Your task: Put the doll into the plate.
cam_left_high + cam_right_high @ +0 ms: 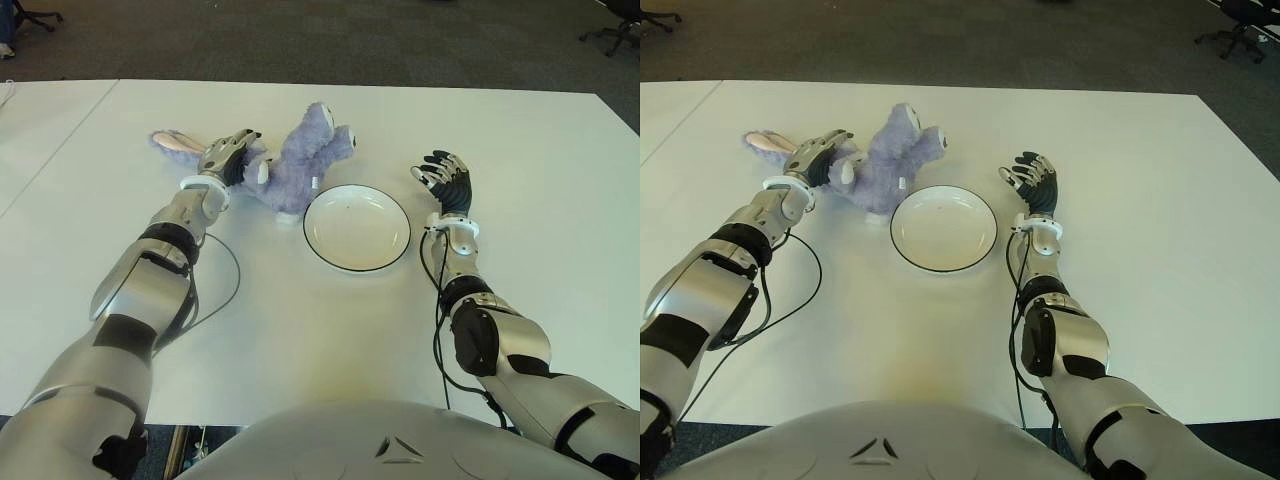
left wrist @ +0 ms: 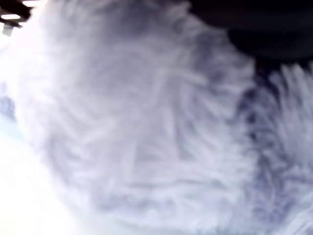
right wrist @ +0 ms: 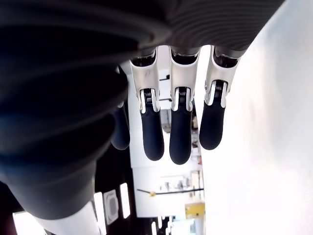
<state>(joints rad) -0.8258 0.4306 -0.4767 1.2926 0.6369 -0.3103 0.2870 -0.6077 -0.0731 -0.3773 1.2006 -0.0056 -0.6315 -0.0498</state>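
A purple plush rabbit doll [image 1: 305, 150] lies on the white table [image 1: 520, 140], just behind and left of the round white plate [image 1: 357, 228] with a dark rim. One pink-lined ear [image 1: 172, 142] sticks out to the left. My left hand [image 1: 228, 155] is laid on the doll's head end, fingers stretched over the fur and not closed round it. Its wrist view is filled by the doll's fur [image 2: 146, 122] and shows no fingers. My right hand [image 1: 445, 180] shows to the right of the plate, its fingers [image 3: 180, 132] relaxed and holding nothing.
A black cable [image 1: 232, 275] loops on the table beside my left forearm. Dark carpet lies beyond the table's far edge, with an office chair [image 1: 610, 35] at the back right. A seam between two tabletops [image 1: 60, 150] runs at the left.
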